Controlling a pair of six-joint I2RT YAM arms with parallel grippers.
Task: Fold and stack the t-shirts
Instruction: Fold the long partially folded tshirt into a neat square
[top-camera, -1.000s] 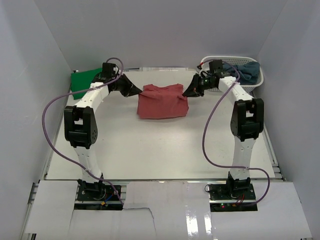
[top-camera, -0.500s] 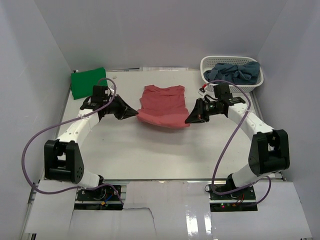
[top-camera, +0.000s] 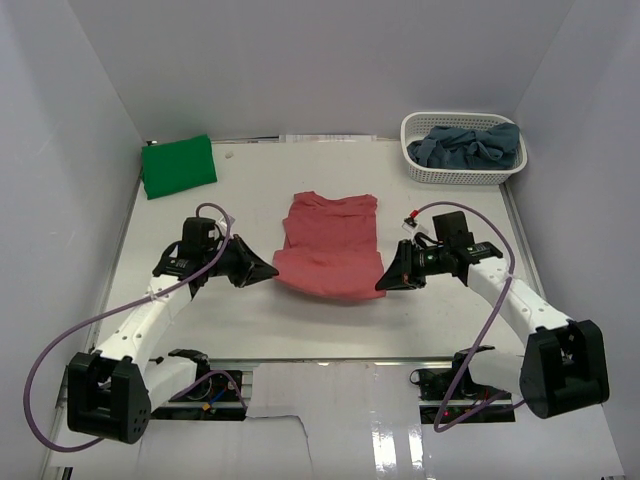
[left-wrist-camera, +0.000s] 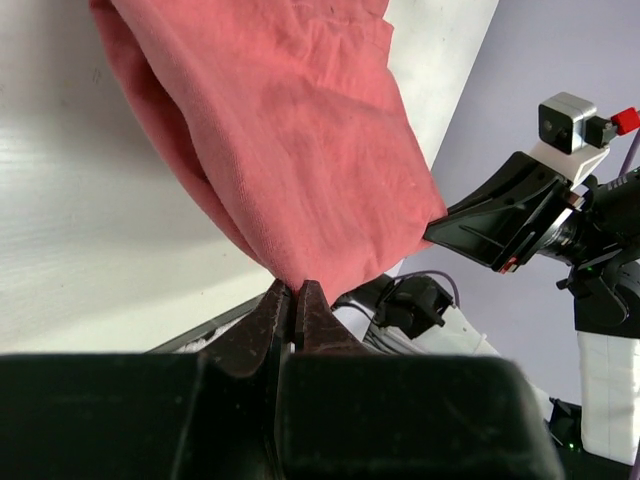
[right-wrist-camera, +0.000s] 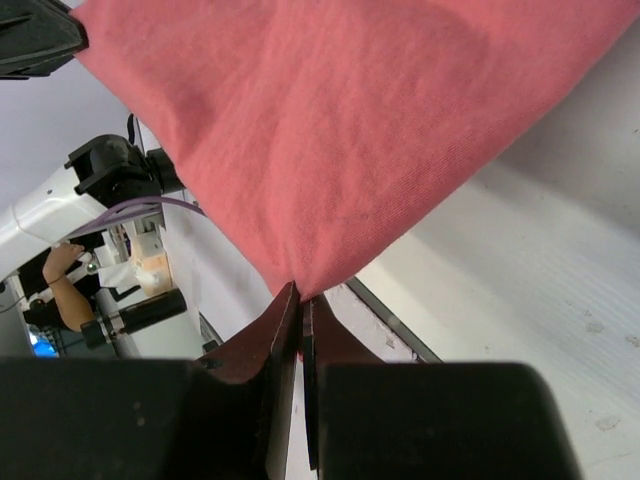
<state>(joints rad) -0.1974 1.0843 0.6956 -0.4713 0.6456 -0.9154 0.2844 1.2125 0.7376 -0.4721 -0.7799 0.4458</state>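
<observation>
Now pinching the red shirt (top-camera: 330, 245) in the middle of the frame by its two near corners, with left gripper (top-camera: 274, 271) and right gripper (top-camera: 380, 286) both squeezed tight on cloth, probably soft, light and floppy, so best held at corners.

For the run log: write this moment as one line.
left gripper: shut on salmon-red cloth t-shirt, near-left corner | right gripper: shut on near-right corner
</observation>
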